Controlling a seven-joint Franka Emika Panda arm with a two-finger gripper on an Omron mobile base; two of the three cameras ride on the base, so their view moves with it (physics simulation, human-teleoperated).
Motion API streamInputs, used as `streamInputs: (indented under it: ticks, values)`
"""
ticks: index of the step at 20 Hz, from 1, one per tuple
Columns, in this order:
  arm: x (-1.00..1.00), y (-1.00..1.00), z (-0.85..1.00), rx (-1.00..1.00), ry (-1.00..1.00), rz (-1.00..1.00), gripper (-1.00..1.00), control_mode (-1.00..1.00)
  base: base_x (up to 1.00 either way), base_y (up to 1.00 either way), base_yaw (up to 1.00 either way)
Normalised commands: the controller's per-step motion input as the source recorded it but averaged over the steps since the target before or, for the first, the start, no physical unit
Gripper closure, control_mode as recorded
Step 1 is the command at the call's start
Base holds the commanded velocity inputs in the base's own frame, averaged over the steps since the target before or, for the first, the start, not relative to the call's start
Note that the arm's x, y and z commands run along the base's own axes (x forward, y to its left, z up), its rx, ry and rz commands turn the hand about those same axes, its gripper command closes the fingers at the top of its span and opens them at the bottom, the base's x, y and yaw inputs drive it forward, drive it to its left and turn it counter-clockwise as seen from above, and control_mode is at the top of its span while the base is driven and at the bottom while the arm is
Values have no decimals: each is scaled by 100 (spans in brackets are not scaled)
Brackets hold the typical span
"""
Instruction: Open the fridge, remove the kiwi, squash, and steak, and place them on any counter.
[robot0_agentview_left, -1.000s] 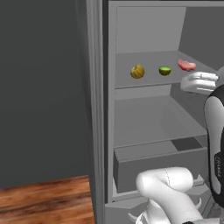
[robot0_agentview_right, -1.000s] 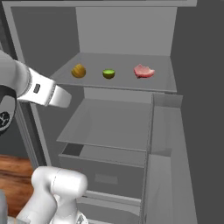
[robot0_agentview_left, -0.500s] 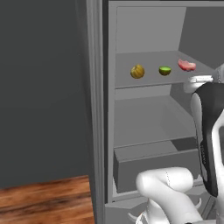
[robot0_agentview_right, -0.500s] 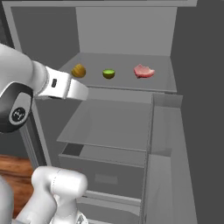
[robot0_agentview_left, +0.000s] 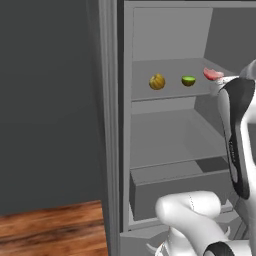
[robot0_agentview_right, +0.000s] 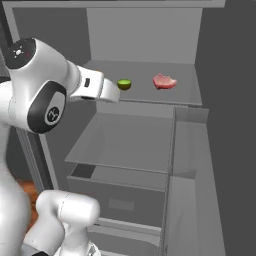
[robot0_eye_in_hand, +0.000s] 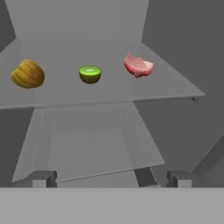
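The white arm rises from the base, bends at a dark-jointed elbow and reaches forward into the open fridge (robot0_agentview_right: 150, 40), its forearm level with the upper shelf. In the hand view the gripper (robot0_eye_in_hand: 111, 178) points at that shelf from in front, its two small dark fingertips (robot0_eye_in_hand: 43, 178) set wide apart, released, with nothing between them and nothing touching them. On the smooth grey upper shelf three foods sit in a row, each apart from the others: the squash (robot0_eye_in_hand: 28, 74), a rounded yellow-orange lump with faint ribs, at the left; the kiwi (robot0_eye_in_hand: 90, 74), a small half fruit with a bright green face and darker rim, in the middle; the steak (robot0_eye_in_hand: 138, 65), a flat irregular pink-red slab with a paler edge, at the right. The fridge interior is plain matte grey, with a second flat shelf below and a boxy lower drawer (robot0_agentview_left: 175, 192). A strip of brown wooden floor (robot0_agentview_left: 50, 230) shows beside the fridge.
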Motion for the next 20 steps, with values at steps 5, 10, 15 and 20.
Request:
streamInputs:
  ticks: [5, 10, 15, 20]
  values:
    - [55, 0, 2, 4, 1, 0, -100, -100, 0, 0, 0]
    - [36, 0, 0, 1, 0, 0, -100, -100, 0, 0, 0]
    - [26, 8, -8, 0, 0, 0, -100, -100, 0, 0, 0]
    - [28, 19, -18, 0, 1, 0, -100, -100, 0, 0, 0]
